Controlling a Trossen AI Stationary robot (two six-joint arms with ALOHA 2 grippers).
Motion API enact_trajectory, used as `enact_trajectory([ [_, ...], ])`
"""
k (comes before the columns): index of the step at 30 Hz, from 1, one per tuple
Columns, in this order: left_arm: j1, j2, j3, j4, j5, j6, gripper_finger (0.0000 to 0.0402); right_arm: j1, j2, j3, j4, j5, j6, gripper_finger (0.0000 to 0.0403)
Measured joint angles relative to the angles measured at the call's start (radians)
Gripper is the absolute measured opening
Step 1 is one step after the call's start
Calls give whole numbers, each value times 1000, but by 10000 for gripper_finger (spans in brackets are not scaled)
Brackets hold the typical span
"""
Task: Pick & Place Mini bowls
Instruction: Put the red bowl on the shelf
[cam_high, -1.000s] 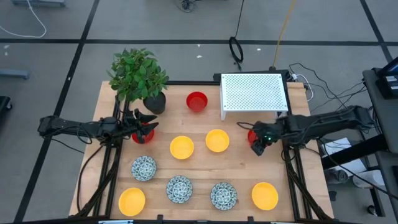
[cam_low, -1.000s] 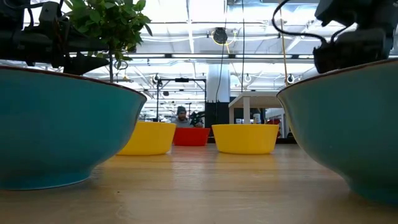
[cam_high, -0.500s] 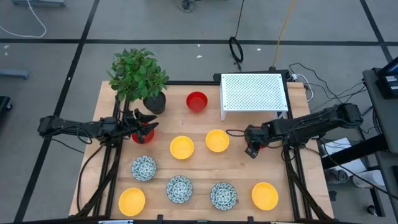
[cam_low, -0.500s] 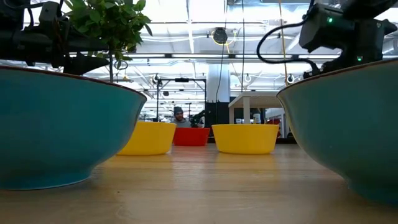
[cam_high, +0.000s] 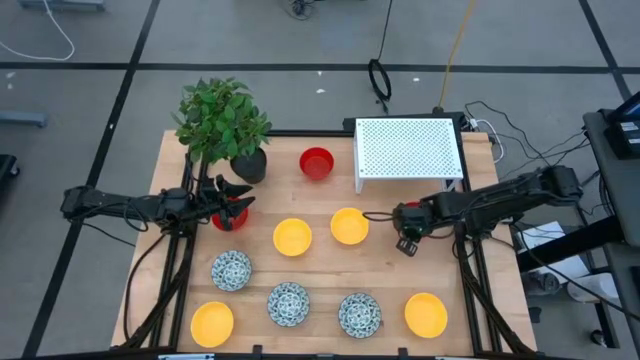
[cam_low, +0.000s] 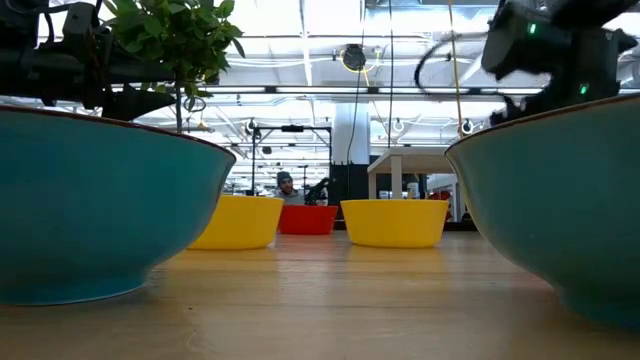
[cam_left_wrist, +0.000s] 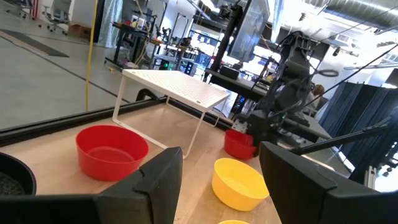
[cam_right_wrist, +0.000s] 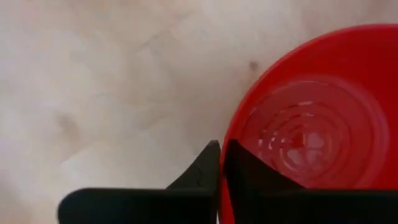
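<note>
The right gripper (cam_high: 405, 243) is low over the table (cam_high: 480, 300), near its right edge and just in front of the white perforated rack (cam_high: 408, 150). Its two dark fingers (cam_right_wrist: 211, 163) are pressed together on the rim of a red mini bowl (cam_right_wrist: 311, 124). In the right wrist view one finger lies outside the bowl's wall and the other inside it, so the rim is pinched between them, and most of the bowl spreads out to one side of the fingertips. From above this bowl is almost hidden under the wrist.

The left gripper (cam_high: 232, 198) is near the left edge of the table, beside the dark pot with the green plant (cam_high: 222, 120). Its fingers (cam_left_wrist: 161, 180) stand wide apart and hold nothing. A second red bowl (cam_high: 230, 214) lies directly under them.

A third red bowl (cam_high: 317, 162) stands at the far edge, between the plant and the rack. Two yellow bowls (cam_high: 292, 237) sit in the middle of the table. Along the near edge a yellow bowl (cam_high: 212, 322) is at the left corner and another yellow one (cam_high: 426, 314) toward the right corner, with two patterned bowls (cam_high: 288, 304) in between and a third behind the left yellow one.
</note>
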Motion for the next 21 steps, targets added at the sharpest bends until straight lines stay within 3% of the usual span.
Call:
enact_trajectory([
  [5, 0, 0, 0, 0, 0, 0, 218, 36, -104, 79, 22, -39, -89, 1],
  [10, 0, 0, 0, 0, 0, 0, 218, 39, -179, 177, 155, -32, -161, 1],
  [17, 0, 0, 0, 0, 0, 0, 218, -35, -146, 357, 199, -31, -329, 0],
  [21, 0, 0, 0, 0, 0, 0, 218, -134, -94, 457, 112, -26, -425, 0],
])
